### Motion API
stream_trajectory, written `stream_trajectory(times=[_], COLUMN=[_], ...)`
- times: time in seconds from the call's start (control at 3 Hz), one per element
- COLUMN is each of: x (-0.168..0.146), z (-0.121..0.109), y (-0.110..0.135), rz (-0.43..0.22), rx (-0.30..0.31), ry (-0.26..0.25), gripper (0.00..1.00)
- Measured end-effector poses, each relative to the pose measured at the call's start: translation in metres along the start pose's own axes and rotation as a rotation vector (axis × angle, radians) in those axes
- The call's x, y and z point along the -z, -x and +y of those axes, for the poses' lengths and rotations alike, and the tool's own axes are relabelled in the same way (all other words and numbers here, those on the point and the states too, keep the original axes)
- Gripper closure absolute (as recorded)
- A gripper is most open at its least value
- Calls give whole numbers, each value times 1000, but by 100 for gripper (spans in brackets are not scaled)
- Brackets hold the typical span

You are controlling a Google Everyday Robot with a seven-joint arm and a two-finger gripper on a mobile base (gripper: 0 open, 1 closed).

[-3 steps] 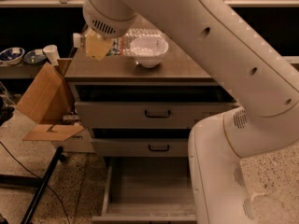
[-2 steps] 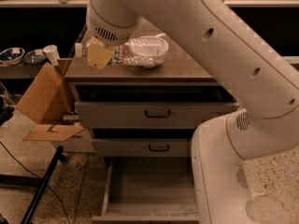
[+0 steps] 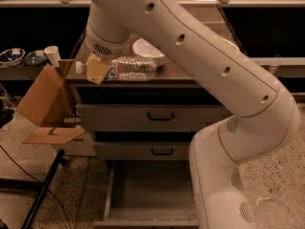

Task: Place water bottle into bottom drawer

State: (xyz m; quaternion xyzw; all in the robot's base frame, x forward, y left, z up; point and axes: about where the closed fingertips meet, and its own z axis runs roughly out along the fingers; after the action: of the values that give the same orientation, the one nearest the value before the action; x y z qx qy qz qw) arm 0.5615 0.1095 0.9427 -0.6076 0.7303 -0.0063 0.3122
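Cardboard box [image 3: 45, 97]: well left of the gripper and lower; flap lying forward on the floor; no print legible on it
Gripper [image 3: 97, 69]: hangs from the white arm [image 3: 190, 37] at the left front of the cabinet top [image 3: 164, 76]; yellowish pads drawn in narrow across the water bottle near its cap end; nothing else in its hold
Water bottle [image 3: 133, 68]: held on its side; white cap poking out left of the gripper, ribbed body reaching right; level with the cabinet's front edge; whether it clears the surface I cannot tell
White bowl [image 3: 147, 49]: just behind the gripper and to its right, close behind the bottle
Upper drawers [image 3: 124, 116]: directly below the gripper; both closed
Bottom drawer [image 3: 152, 194]: far below the gripper, slightly right; pulled open, grey inside; right part hidden by the robot's base [image 3: 224, 175]
Risk: an end-heavy grip could let the body droop or slip on the way down; the long bottle could catch an upper drawer front; a drop from high up could bounce it out
Writing: none readable; the bottle's label shows mostly just right of the pad
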Motion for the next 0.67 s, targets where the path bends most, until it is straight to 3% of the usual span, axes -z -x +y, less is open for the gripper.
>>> stream_trajectory(times=[0.67], x=[-39], z=[36], y=[-2], rz=[42], rx=[-68], ry=[95], gripper=[100])
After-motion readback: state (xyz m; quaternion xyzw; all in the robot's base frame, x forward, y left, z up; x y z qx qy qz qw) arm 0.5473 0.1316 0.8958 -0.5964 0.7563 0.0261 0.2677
